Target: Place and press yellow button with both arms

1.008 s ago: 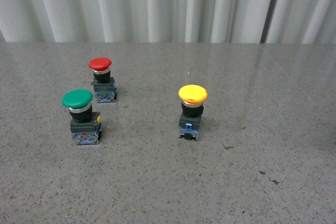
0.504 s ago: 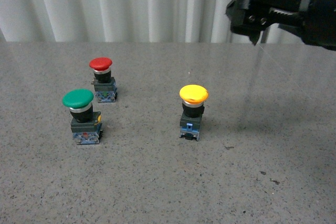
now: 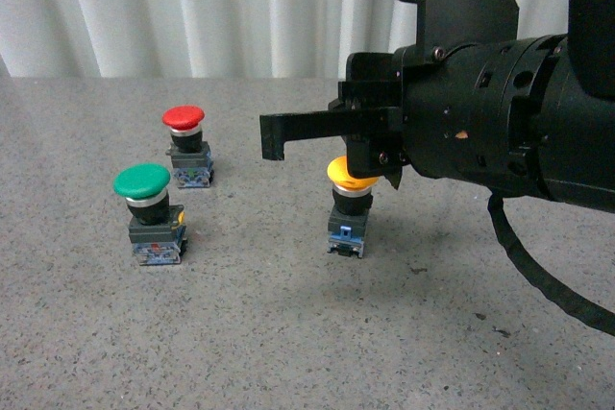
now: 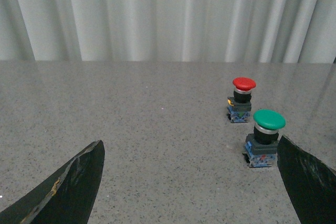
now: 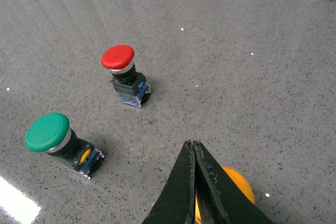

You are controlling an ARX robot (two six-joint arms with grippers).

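Observation:
The yellow button (image 3: 348, 201) stands upright on the grey table (image 3: 288, 333), its cap partly hidden behind my right arm. My right gripper (image 3: 272, 141) is shut and empty. Its flat black fingers reach left past the button, just above the cap. In the right wrist view the shut fingertips (image 5: 191, 145) lie over the yellow cap (image 5: 239, 184). My left gripper (image 4: 189, 192) is open and empty, with its fingers (image 4: 68, 187) wide apart low over bare table. It does not show in the front view.
A green-capped button (image 3: 142, 181) and a red-capped button (image 3: 184, 118) stand left of the yellow one. The green one (image 4: 269, 119) is close to one left finger, with the red one (image 4: 244, 83) behind it. A white curtain (image 3: 192, 7) hangs behind the table.
My right arm came into the front view from the upper right, then moved down and left until its shut fingers are over the yellow button. The buttons have not moved.

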